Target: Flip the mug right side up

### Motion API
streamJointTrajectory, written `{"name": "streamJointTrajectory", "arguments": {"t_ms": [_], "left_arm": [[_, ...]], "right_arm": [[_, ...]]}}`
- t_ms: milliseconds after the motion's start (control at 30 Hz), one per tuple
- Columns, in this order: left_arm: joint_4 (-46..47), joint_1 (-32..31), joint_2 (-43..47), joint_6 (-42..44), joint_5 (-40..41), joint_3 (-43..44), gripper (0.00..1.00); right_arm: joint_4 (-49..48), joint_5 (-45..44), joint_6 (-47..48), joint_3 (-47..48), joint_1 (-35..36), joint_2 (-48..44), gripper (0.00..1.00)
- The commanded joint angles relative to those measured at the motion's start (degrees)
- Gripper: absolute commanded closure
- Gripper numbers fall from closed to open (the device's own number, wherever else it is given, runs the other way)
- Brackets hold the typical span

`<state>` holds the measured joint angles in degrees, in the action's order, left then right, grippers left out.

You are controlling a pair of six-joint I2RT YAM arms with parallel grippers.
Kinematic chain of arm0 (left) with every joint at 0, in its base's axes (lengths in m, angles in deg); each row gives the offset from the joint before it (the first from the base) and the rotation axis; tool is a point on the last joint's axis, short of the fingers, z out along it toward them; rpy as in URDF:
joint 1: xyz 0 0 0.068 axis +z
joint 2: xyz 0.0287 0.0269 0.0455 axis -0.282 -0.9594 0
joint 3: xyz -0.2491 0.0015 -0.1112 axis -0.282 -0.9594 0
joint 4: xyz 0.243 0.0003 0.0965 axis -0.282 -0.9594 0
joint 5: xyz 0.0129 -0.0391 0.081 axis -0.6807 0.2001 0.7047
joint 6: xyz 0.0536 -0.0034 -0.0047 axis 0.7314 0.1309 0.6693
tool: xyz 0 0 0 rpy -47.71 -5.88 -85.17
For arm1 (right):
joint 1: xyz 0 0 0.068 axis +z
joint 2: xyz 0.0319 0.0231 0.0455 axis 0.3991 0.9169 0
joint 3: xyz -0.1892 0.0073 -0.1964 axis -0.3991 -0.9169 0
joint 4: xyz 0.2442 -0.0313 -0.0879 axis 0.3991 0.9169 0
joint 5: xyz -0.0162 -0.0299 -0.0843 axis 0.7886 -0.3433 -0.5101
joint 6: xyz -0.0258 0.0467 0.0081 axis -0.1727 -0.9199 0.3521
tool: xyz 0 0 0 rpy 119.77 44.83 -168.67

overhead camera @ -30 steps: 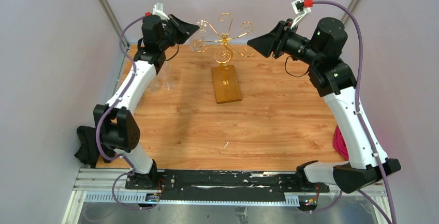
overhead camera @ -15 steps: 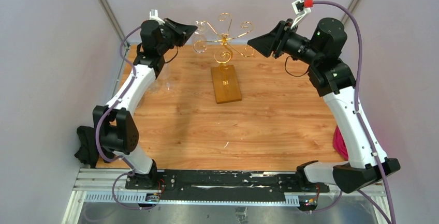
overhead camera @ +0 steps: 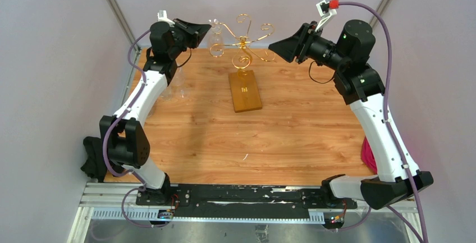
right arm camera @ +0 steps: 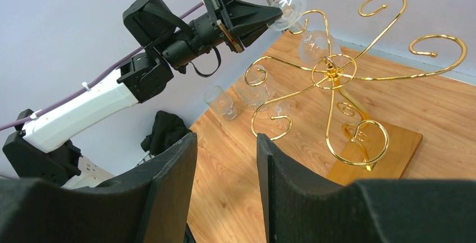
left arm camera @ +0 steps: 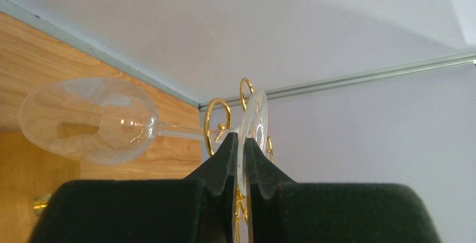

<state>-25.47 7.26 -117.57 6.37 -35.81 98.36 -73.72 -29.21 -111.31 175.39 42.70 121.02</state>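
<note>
No mug shows in any view. My left gripper (overhead camera: 205,28) (left arm camera: 242,142) is shut on the round foot (left arm camera: 256,117) of a clear wine glass. The stem runs left in the left wrist view to the bowl (left arm camera: 90,120). The glass (overhead camera: 215,42) hangs by the left hooks of the gold wire rack (overhead camera: 243,40), and a gold hook (left arm camera: 217,120) stands right behind the foot. In the right wrist view the foot (right arm camera: 288,1) is pinched at the left gripper's tip, bowl (right arm camera: 314,45) below. My right gripper (overhead camera: 276,46) (right arm camera: 227,142) is open, raised right of the rack, holding nothing.
The rack stands on an amber wooden base (overhead camera: 245,90) at the back middle of the table. Other clear glasses (overhead camera: 178,83) (right arm camera: 220,101) sit on the table under the left arm. A black cloth (overhead camera: 90,161) lies off the left edge and a pink bundle (overhead camera: 369,153) off the right.
The left gripper has shifted slightly up and to the left with the wine glass in it. The right arm has not moved.
</note>
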Motion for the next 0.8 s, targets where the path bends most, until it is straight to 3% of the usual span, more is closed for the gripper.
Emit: {"name": "streamJointTrajectory", "arguments": {"t_ms": [0, 767], "left_arm": [[3.72, 0.60, -1.17, -1.04, 0.42, 4.31, 1.00], [3.69, -2.47, -8.80, -2.16, -2.73, 12.99, 1.00]], "right_arm": [[-2.09, 1.33, -0.48, -0.62, -1.05, -0.35, 0.52], [-3.31, 1.87, -1.38, -1.64, -2.31, -0.67, 0.52]]}}
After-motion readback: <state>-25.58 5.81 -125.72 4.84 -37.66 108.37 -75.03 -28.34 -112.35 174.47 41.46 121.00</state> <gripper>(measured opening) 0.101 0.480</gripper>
